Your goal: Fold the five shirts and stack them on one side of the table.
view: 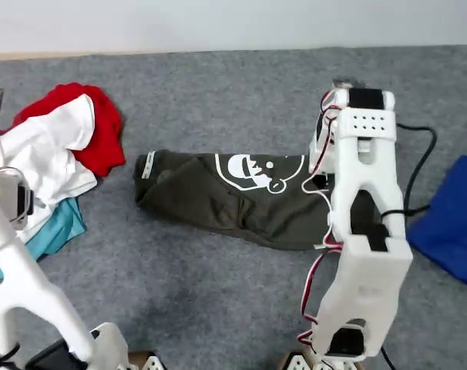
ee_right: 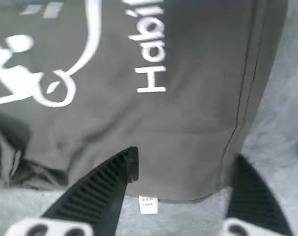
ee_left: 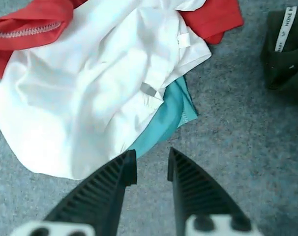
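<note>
- Right pincer (ee_right: pixel 184 162): jaws spread wide, holding nothing. The green shirt (ee_right: pixel 154 118) lies directly beneath it, with the hem edge between the jaws.
- Left pincer (ee_left: pixel 150 157): jaws a narrow gap apart, empty. The white shirt (ee_left: pixel 90 88) lies just ahead, over a teal shirt (ee_left: pixel 171 110), with a red shirt (ee_left: pixel 31 24) beyond.
- Blue shirt (view: pixel 449 216): well apart, on the right pincer's outer side.
- Assessment: the green shirt's fold appears to be in hand, and the task looks early.
- Next move, as judged: lower the right pincer, pinch the hem cleanly, and carry it toward the collar without dragging the cloth.
</note>
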